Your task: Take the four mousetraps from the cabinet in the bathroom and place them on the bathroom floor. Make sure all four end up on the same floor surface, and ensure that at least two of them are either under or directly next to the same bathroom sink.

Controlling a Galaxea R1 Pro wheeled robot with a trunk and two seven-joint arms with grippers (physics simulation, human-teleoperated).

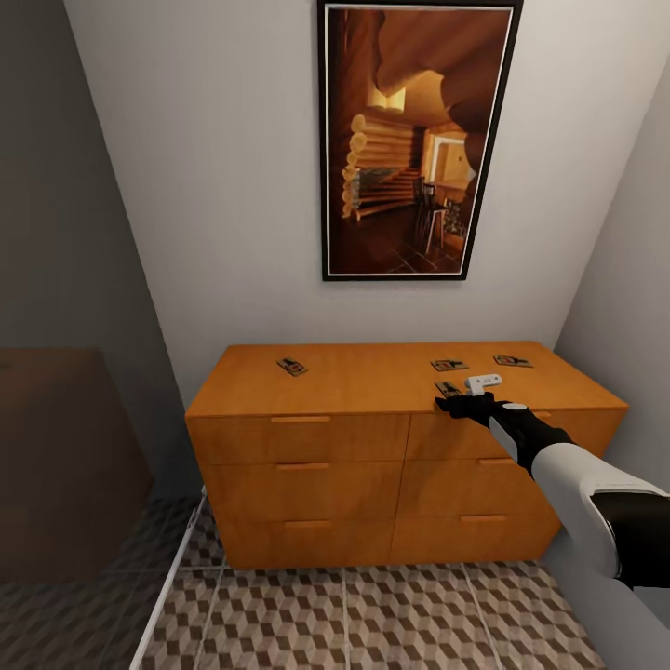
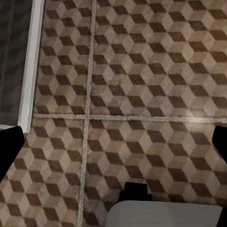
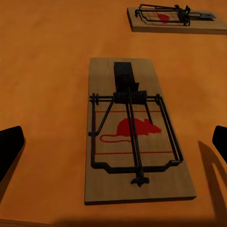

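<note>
On top of the cabinet [image 1: 372, 381] lie four mousetraps, one off to the left [image 1: 291, 367], two toward the back right [image 1: 448, 365], and the nearest trap [image 3: 135, 130] flat on the wood directly under the right gripper [image 1: 462, 402]. Its fingers [image 3: 10, 146] stand wide apart, one on each side of the trap, holding nothing. A good grasp would come straight down and pinch the wooden base by its long edges, clear of the wire bar. The left gripper [image 2: 113, 142] hangs over the bathroom floor [image 2: 142, 71], apparently open, though little of it shows.
</note>
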